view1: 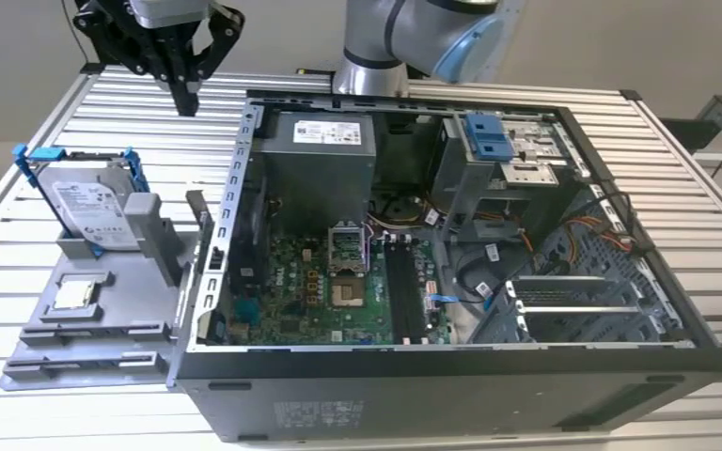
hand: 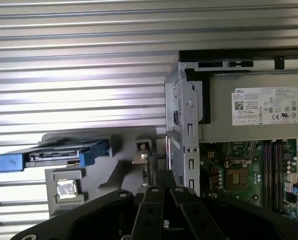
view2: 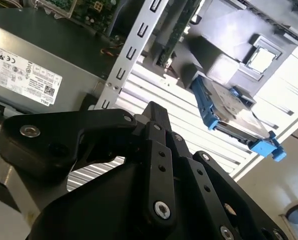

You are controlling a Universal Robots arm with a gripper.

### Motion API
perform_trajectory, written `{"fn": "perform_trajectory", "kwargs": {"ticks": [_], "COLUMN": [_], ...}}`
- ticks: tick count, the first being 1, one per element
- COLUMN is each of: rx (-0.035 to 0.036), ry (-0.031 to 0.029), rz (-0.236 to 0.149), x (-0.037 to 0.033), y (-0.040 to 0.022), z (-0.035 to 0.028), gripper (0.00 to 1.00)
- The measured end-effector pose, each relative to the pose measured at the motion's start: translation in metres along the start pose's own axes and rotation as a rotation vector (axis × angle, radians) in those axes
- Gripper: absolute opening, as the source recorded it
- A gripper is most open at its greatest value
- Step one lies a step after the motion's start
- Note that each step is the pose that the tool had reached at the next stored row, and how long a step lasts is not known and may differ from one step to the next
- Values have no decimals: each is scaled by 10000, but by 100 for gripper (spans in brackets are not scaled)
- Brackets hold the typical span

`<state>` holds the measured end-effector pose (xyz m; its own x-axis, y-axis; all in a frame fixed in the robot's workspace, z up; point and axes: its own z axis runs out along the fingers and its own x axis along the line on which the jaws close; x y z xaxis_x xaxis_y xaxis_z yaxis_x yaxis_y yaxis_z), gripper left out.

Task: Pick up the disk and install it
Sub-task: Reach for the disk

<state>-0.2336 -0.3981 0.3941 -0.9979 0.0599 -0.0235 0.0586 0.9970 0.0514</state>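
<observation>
The gripper (view1: 187,99) is hanging over the table (view1: 110,117), just outside the case (view1: 462,399) corner. Its fingers (view2: 158,145) are sitting pressed together, tips meeting with no gap, and they are gripping nothing. The tips are pointing down at bare slats, clear of the surface.

The disk (view1: 86,214) is standing on edge in a grey holder (view1: 98,331), well apart from the fingertips, lower and toward the exterior view's left of them. Its blue frame is wrapping the edges, and the white label is facing sideways. In both wrist views the disk (view2: 234,112) (hand: 58,156) is showing beyond the fingertips, edge-on in the first, with nothing touching it.

A chip (view1: 75,293) is lying flat in the same holder, farther from the fingers than the disk is.

The case is lying open on the table, on the other side of the fingertips from the disk. Its power supply (view1: 317,178) is sitting nearest the fingers, just inside the case wall, and the board (view1: 336,282) is lying farther off, past the supply.
</observation>
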Motion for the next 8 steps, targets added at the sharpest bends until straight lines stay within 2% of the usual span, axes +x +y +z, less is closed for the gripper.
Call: {"fn": "perform_trajectory", "kwargs": {"ticks": [8], "rx": [-1], "ry": [-1], "rz": [1], "x": [331], "y": [-19], "z": [-9], "gripper": [0]}}
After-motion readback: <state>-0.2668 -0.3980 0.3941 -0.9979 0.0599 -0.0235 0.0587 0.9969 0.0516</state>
